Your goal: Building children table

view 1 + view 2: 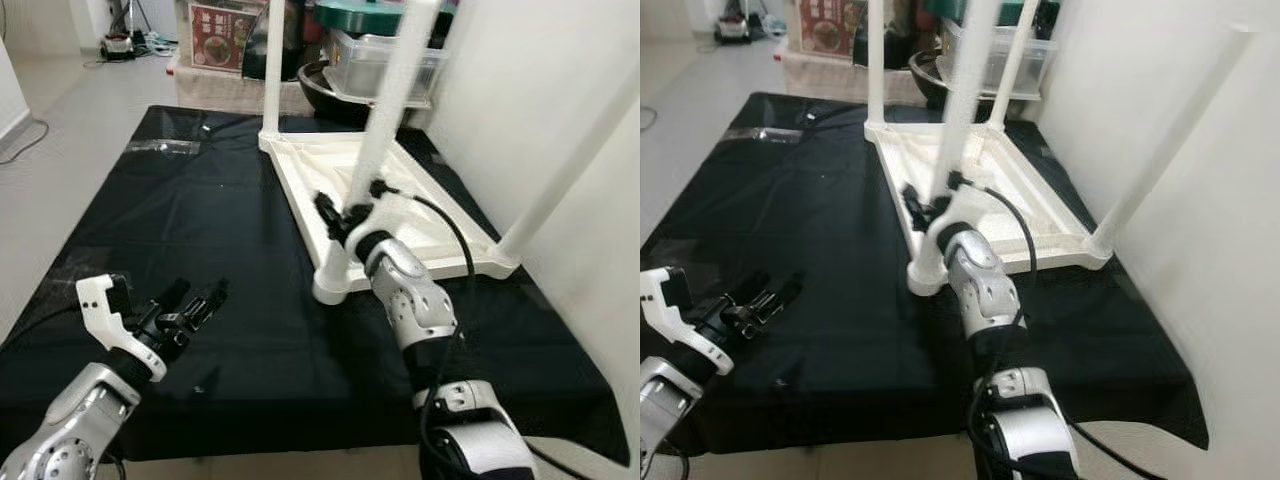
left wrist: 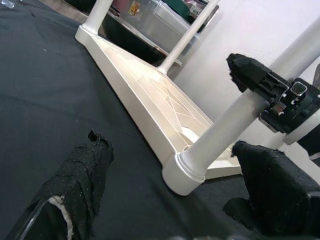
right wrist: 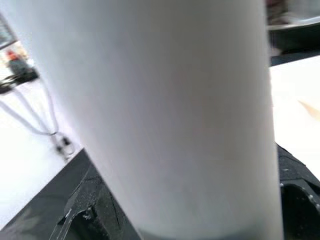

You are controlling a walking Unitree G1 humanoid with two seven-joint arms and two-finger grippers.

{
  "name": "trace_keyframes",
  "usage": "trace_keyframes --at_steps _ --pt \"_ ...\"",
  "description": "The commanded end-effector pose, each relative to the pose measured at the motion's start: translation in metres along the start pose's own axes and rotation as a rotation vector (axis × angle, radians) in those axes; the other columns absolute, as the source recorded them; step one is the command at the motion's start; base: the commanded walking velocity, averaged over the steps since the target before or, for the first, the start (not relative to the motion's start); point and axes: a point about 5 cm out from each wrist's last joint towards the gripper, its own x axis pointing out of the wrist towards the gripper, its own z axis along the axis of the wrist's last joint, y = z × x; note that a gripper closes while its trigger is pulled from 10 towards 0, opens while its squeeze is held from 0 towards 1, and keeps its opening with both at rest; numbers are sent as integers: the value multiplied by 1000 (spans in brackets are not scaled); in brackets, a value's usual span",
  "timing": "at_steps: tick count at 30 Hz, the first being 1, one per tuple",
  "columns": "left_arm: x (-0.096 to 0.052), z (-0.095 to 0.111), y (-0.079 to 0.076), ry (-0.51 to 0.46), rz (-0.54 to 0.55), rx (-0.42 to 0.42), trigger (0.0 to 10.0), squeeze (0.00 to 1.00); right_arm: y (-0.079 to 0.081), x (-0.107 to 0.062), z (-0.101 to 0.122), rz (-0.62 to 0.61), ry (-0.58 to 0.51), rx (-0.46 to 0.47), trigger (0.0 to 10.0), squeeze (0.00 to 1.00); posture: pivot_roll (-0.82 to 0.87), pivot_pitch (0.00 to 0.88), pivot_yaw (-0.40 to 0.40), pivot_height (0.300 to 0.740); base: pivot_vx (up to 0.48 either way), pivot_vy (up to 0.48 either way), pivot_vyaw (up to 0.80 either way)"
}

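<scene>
A white children's table (image 1: 300,170) lies upside down on a black cloth (image 1: 200,200), its legs pointing up. My right gripper (image 1: 345,215) is shut on the nearest table leg (image 1: 385,110), low down just above its socket at the front corner. The right wrist view has that leg (image 3: 165,115) pressed close between the black fingers (image 3: 90,210). My left gripper (image 1: 200,305) hovers open over the cloth at the front left, a short way from that corner, with nothing between its fingers (image 2: 80,175). Its wrist view looks at the leg's base (image 2: 185,172).
A white wall (image 1: 520,90) runs close along the table's right side. Behind the cloth stand a clear plastic bin (image 1: 385,60), a dark bowl (image 1: 330,95) and a printed box (image 1: 220,35). Bare floor (image 1: 70,110) lies to the left.
</scene>
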Motion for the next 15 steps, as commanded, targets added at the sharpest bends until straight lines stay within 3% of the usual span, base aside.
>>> trace_keyframes --at_steps 1,2,4,9,10,11,12,13,15 --pt "1 -2 -1 5 -7 -7 10000 0 17 1 -8 240 33 15 10000 0 155 0 -139 740 0 0 0" --pt "1 -2 -1 5 -7 -7 10000 0 17 1 -8 240 33 15 10000 0 155 0 -139 740 0 0 0" --pt "1 -2 -2 9 -7 -6 10000 0 42 -8 -19 551 67 33 10000 0 168 0 -146 740 0 0 0" --pt "0 -3 -2 9 -2 -4 10000 0 61 -13 -30 666 84 17 10000 0 168 0 -146 740 0 0 0" --pt "-1 -3 -2 6 2 -4 10000 0 67 -12 -34 656 82 29 6863 0 187 0 -161 740 0 0 0" --pt "-1 -3 -2 6 2 -4 10000 0 67 -12 -34 656 82 29 6863 0 187 0 -161 740 0 0 0" --pt "-2 -2 -1 3 5 -4 10000 0 71 -10 -39 617 72 37 0 0 186 0 -160 740 0 0 0" --pt "-3 -2 -2 1 7 -5 10000 0 63 -5 -50 431 112 18 0 0 180 0 -158 740 0 0 0" --pt "-3 -2 -2 1 7 -5 10000 0 63 -5 -50 431 112 18 0 0 180 0 -158 740 0 0 0"
